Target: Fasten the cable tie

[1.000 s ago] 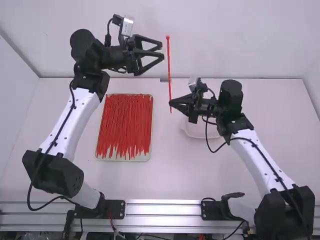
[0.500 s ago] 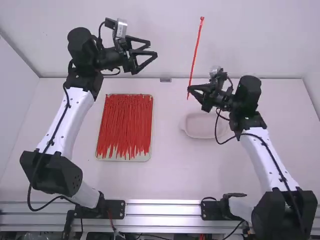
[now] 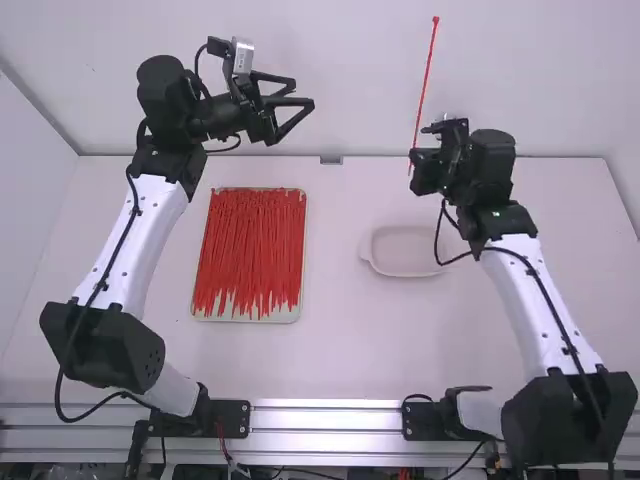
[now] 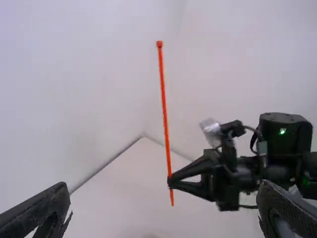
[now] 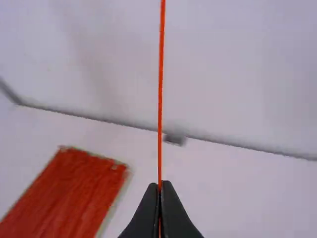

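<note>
White table (image 3: 420, 330) bears tray (image 3: 247, 319) and bowl (image 3: 405, 250); right gripper (image 3: 413, 166) pinches cable tie (image 3: 425, 85), left gripper (image 3: 300, 108) spread.

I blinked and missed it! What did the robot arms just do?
The right gripper, shut on the cable tie, carried it rightward and toward the far wall, away from the open left gripper, which drew back slightly. Spare ties and dish stayed put.
</note>
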